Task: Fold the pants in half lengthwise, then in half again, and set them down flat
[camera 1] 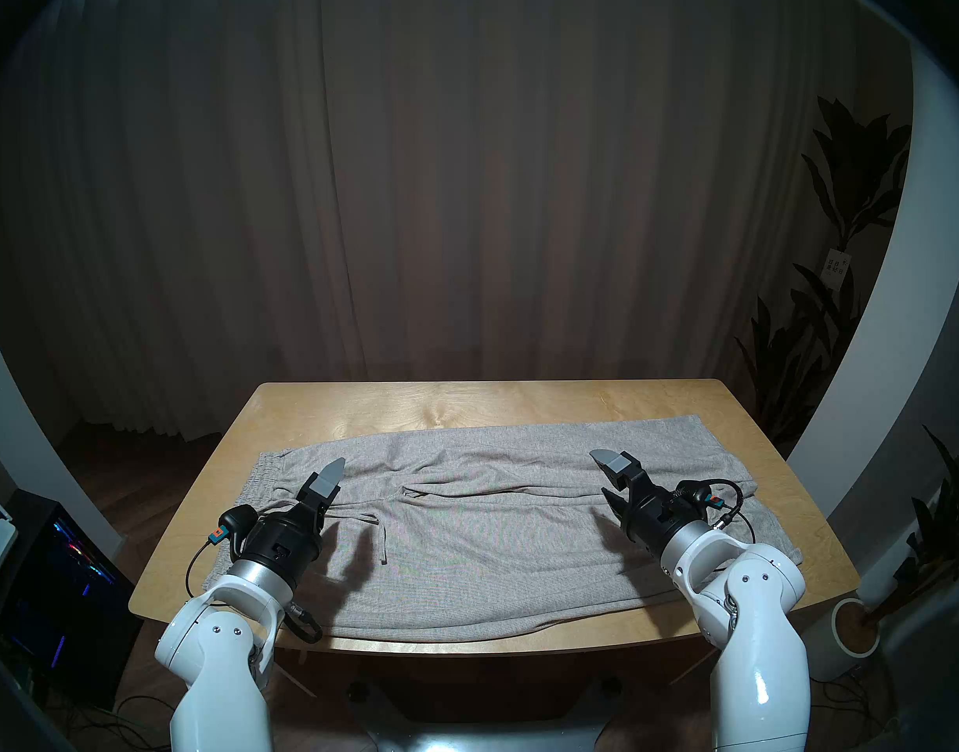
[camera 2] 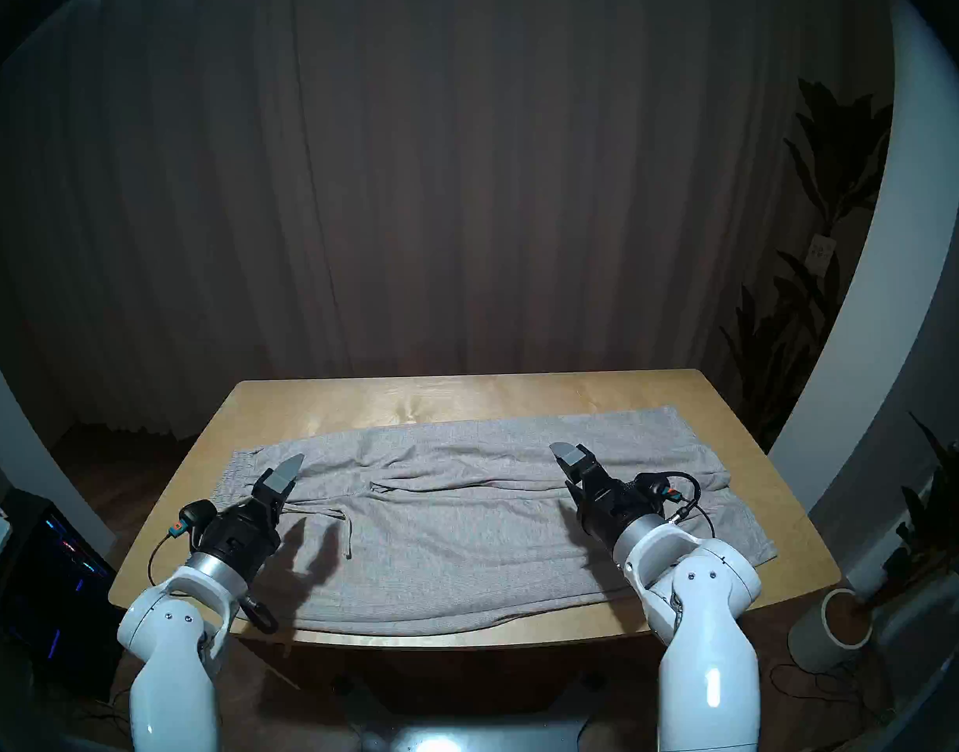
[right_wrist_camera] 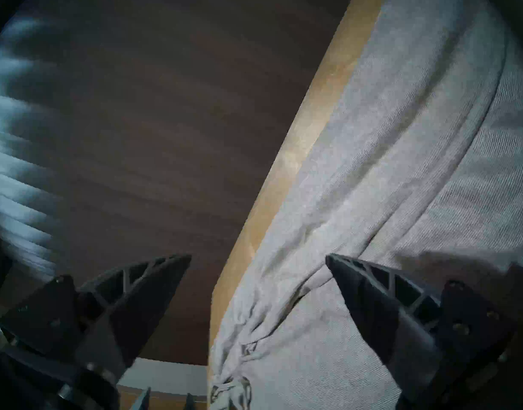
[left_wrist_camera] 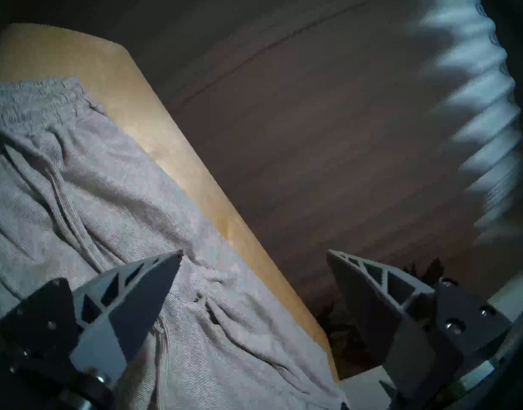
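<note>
On the table the pants lie spread flat and lengthwise across the wood, covering most of it from 9 o'clock to 3 o'clock; the waistband sits at the 9 o'clock end and the leg hems reach the 3 o'clock end, 1 leg lying toward 12 o'clock and the other toward 6 o'clock; the drawstring trails over the cloth just beside the waistband; a bare strip of wood shows along the 12 o'clock side, while the cloth reaches the 6 o'clock edge; shallow wrinkles run along the line between the 2 legs.

The left gripper hangs above the waistband end, pointing toward 12 o'clock; its jaws stand wide apart with nothing between them, as the left wrist view shows plainly; its shadow falls on the cloth beside the drawstring.

The right gripper hangs above the legs near the hem end, angled toward 11 o'clock; its jaws are likewise spread wide and empty in the right wrist view; neither gripper touches the pants.

At 3 o'clock, off the table, stands a plant; a curtain fills the 12 o'clock side.
</note>
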### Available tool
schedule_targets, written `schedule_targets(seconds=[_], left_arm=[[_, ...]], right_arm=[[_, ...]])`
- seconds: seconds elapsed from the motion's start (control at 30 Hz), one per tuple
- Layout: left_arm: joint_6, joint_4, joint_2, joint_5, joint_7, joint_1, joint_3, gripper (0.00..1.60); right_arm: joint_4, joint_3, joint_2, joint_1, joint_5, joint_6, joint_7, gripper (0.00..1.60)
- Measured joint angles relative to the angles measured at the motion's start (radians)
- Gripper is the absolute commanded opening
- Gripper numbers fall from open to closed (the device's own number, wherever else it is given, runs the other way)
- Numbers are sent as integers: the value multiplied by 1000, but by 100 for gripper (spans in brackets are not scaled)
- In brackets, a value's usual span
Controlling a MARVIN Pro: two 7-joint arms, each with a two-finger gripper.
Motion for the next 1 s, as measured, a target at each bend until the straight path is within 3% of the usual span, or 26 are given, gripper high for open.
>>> schedule_targets(seconds=[0.27,0.33,0.6,0.8,1.0], left_arm=[[89,0,-20,-126,5,-2,-61,160],[123,0,-28,-171,18,-3,-85,160],[193,-12,-53,-271,99,3,-160,160],[214,-37,-57,-283,144,20,-179,160],[197,-73,-43,-205,158,37,-157,160]], right_arm=[[12,33,-8,-1,206,51,-75,160],[20,50,-12,-1,292,61,-120,160],[25,113,-23,-12,504,89,-245,160],[-1,132,-2,-34,549,140,-296,160],[-26,144,35,-45,542,179,-324,160]])
